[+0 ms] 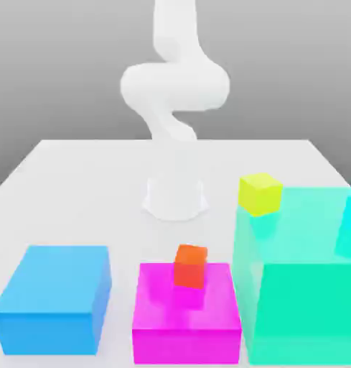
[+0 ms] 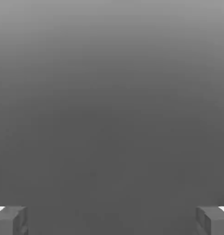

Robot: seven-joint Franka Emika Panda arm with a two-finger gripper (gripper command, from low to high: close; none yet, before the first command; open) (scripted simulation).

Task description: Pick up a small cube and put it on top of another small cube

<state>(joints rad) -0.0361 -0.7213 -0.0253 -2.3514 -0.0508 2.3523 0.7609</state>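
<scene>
Fingers (image 2: 213, 224) spread wide with nothing between them, I judge the job unstarted, pick and stacking both left: beside the magenta block (image 1: 186, 345), which carries an orange-red cube (image 1: 190, 267), the green block (image 1: 307, 309) bears a lemon-yellow cube (image 1: 260, 195), and I can't pin down which cube to lift.

Loses the arm (image 1: 176, 86) past the exterior view's top edge. Cuts off the green block (image 1: 307, 302) at the exterior view's right, also the cyan thing (image 1: 349, 226), leaving its full shape unclear. Runs the table (image 1: 85, 187) out of view at left, right and near. Hides the green block's far left corner behind the lemon cube (image 1: 260, 194). Crops the gripper (image 2: 112, 221) at the hand view's edge.
</scene>
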